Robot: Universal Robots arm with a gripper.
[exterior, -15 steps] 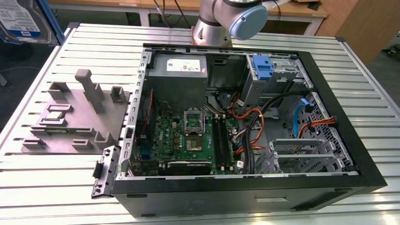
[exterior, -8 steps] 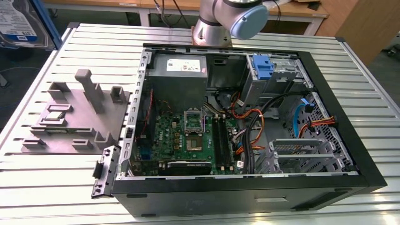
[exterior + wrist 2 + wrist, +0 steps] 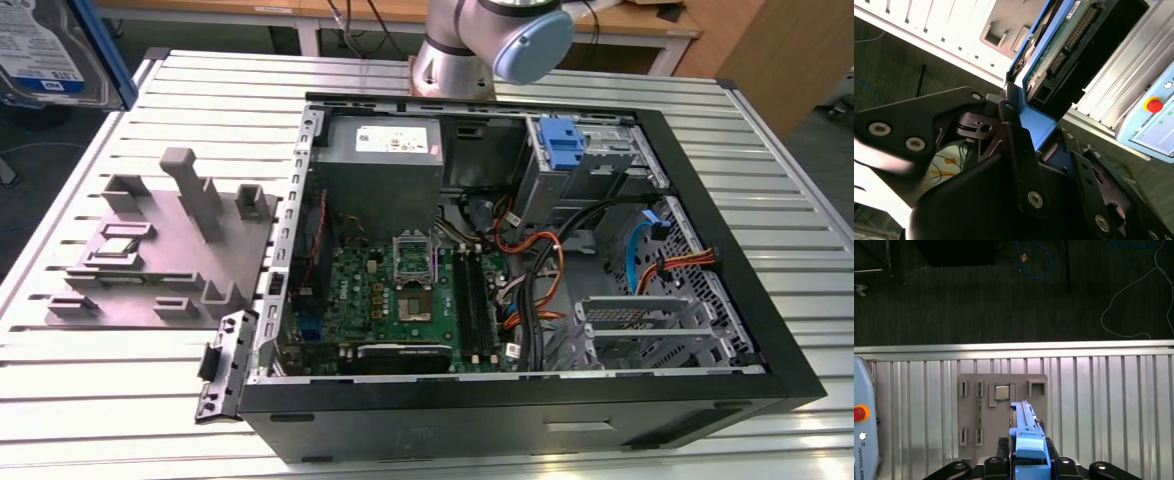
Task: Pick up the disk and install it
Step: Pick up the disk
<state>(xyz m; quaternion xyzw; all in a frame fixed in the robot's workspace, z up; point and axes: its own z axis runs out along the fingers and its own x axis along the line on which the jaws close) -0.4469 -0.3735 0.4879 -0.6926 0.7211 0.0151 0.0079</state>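
Note:
The disk, a grey drive with a blue-and-white label in a blue carrier, hangs in the air at the exterior view's upper left, above the table's far left corner. In the second wrist view my gripper is shut on the carrier's blue end, and the disk's green circuit board extends away from the fingers. The first wrist view shows the disk edge-on, clamped in the gripper above the grey fixture plate.
An open black computer case lies on the slatted aluminium table. Inside it are a blue bracket in the drive bay and a power supply. The grey fixture sits left of the case. A pendant with a red button lies nearby.

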